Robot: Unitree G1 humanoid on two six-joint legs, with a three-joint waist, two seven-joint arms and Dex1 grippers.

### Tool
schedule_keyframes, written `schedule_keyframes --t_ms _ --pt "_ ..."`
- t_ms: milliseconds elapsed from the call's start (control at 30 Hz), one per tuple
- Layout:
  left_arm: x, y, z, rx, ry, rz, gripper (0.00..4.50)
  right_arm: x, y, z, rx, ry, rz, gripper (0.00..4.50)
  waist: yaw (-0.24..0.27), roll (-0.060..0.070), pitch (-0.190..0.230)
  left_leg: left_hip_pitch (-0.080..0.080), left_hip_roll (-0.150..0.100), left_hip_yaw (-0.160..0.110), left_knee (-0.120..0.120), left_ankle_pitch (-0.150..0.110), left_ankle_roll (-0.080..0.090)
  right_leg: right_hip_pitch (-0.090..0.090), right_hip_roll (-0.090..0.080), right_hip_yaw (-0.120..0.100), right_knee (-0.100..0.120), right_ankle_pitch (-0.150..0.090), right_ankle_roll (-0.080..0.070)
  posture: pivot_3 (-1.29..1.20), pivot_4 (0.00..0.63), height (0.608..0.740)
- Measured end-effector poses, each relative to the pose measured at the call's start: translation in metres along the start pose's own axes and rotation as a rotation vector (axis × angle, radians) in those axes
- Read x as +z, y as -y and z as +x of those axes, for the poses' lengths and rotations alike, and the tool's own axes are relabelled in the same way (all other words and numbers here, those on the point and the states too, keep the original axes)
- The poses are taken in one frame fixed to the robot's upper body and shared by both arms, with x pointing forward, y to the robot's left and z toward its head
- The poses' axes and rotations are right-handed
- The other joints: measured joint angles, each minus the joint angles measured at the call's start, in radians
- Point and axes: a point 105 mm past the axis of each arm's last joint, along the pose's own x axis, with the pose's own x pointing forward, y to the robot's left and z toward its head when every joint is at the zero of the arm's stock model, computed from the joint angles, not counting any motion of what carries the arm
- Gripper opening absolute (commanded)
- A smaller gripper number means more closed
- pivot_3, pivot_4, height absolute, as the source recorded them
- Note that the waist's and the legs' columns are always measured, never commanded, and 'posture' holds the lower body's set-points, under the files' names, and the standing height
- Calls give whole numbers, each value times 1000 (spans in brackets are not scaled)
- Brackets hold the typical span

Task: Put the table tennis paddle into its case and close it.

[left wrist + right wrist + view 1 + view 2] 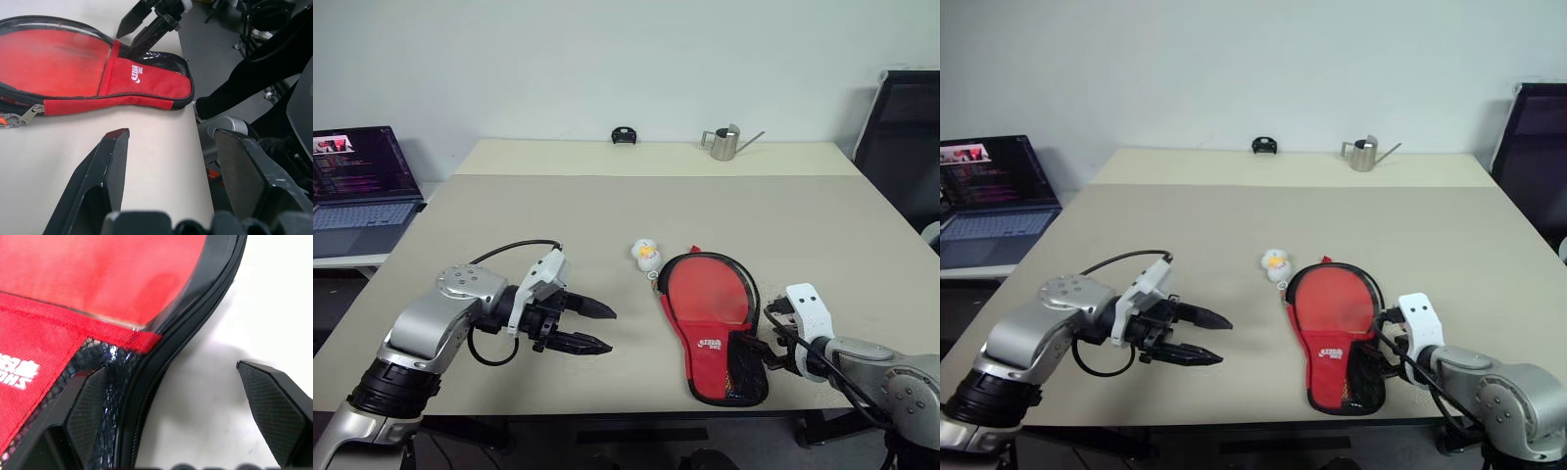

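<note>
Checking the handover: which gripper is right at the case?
The right gripper, open at the case's black mesh end; the left gripper hangs open, well apart from it.

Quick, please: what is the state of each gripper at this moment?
Left gripper: open, holding nothing, above the table, apart from the case.
Right gripper: open, holding nothing, one finger over the case's mesh edge.

Wide bare beige tabletop [607, 211] lies between the black-fingered left gripper [592, 327] and the flat red-and-black paddle-shaped pouch [713, 323], so nothing blocks the way there. The small white-yellow fluffy charm [645, 254] sits just beside the pouch's upper left edge. The right gripper [178, 406] straddles the pouch's right rim, fingers spread wide. A small metal watering can [726, 143] and a little black object [625, 135] stand well apart at the far edge.
</note>
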Motion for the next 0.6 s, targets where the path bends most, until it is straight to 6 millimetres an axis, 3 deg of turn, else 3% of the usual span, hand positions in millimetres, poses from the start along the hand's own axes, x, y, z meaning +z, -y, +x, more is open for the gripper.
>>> schedule_keyframes --t_ms 400,533,600 --pt "2 0 2 12 0 12 3005 18 -3 13 16 105 -104 4478 -4 0 0 1 1 0 0 0 0 0 0 1 1 0 0 0 150 740" --pt "-1 0 2 24 1 3 3005 25 -7 10 73 130 -131 4478 -3 1 1 0 0 1 0 0 0 0 0 1 1 0 0 0 150 740" --pt "-2 0 3 29 2 -4 3005 37 -11 5 120 164 -168 4478 -3 1 1 0 0 1 0 0 0 0 0 1 1 0 0 0 150 740"
